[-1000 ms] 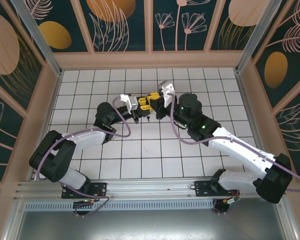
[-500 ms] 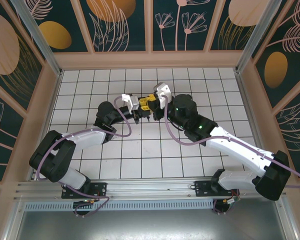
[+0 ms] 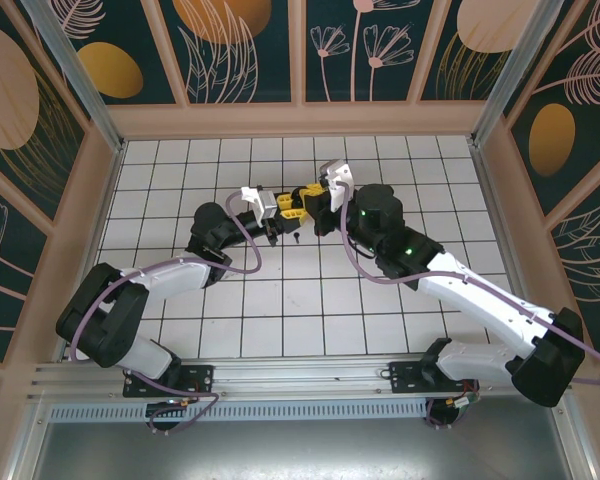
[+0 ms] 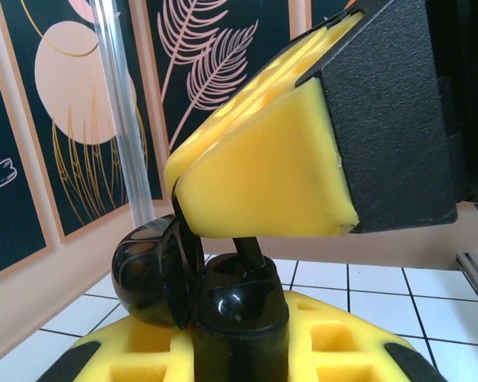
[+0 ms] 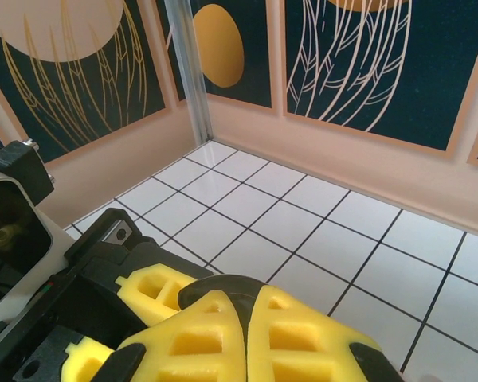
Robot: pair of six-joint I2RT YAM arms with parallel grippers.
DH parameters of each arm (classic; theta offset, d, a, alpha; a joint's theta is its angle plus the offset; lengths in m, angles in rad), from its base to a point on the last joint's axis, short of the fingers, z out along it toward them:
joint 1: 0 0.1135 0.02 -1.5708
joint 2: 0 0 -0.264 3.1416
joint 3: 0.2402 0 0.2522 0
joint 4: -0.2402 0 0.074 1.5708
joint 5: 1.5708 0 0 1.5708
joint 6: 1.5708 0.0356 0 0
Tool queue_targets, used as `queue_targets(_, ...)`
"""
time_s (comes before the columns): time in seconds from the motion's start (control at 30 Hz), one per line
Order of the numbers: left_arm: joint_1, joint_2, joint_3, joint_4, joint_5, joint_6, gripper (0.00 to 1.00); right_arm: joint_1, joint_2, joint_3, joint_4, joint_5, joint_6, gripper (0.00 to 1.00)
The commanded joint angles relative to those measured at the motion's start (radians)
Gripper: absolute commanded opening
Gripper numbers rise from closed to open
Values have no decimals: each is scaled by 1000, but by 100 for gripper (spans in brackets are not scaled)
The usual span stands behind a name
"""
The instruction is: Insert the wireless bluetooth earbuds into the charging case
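- Seating a black earbud (image 4: 248, 253) looks to be the step in hand. Its stem pokes down from the right end effector (image 5: 245, 334), whose yellow pads (image 5: 195, 344) are pinched almost together on it.
- Underneath, the left end effector (image 4: 239, 346) is clamped narrow on the glossy black charging case (image 4: 240, 314), its lid (image 4: 153, 274) flipped open, over the middle of the desk (image 3: 280, 300).
- The next move calls for a straight, gentle push down with the stem lined up (no twisting, I'd think).
- Hidden are the socket and the bud's head, so I cannot tell whether it is seated. A dark speck (image 3: 293, 238) on the desk is too small to name.
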Motion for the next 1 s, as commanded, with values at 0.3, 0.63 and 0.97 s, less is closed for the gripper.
queue_targets(0.3,-8,-37,48,99,32,19,0,-4,19,-14,-32,-98,35,0)
queue_targets(0.63,-8,-27,56,98,33,18,0,22,58,9,-52,-105,21,0)
queue_targets(0.97,-8,-28,62,90,30,18,0,41,69,9,-81,-81,6,0)
